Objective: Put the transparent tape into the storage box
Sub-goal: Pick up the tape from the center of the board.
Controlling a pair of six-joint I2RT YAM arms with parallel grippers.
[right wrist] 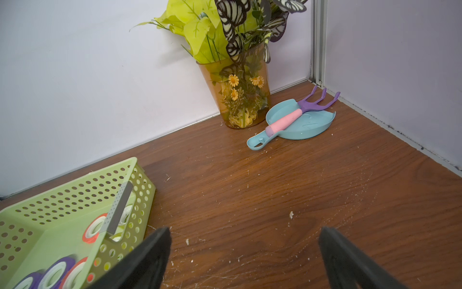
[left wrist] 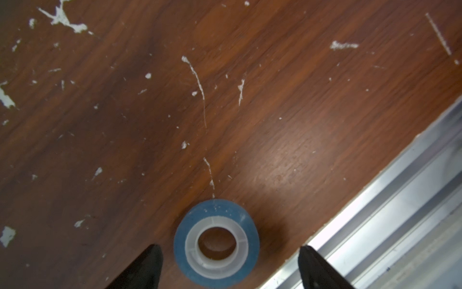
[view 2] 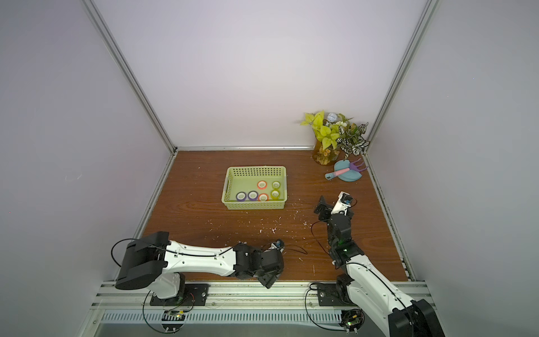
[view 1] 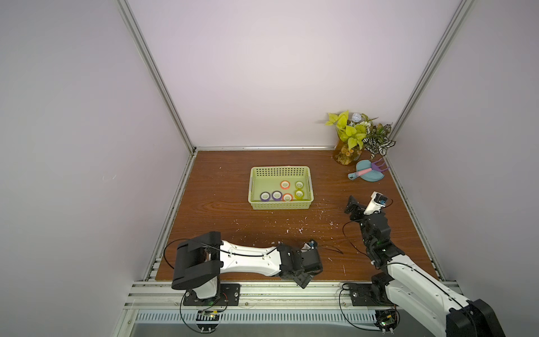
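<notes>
my left gripper (left wrist: 229, 247), released, straddles the blue tape roll (left wrist: 216, 242) at the near edge of the surface (left wrist: 125, 125), right gripper (right wrist: 245, 229) released

Two purple rolls (view 1: 265, 196), two orange rolls (view 1: 285, 184) and two yellow rolls (view 1: 299, 194) lie flat inside the pale green basket (view 1: 280, 205), while a blue roll (left wrist: 216, 242) lies flat on the table (left wrist: 250, 100) near its metal edge.

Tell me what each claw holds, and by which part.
Nothing is held. The left claw straddles the blue tape roll on the table, jaws clear of both sides. The right claw is open and empty.
</notes>
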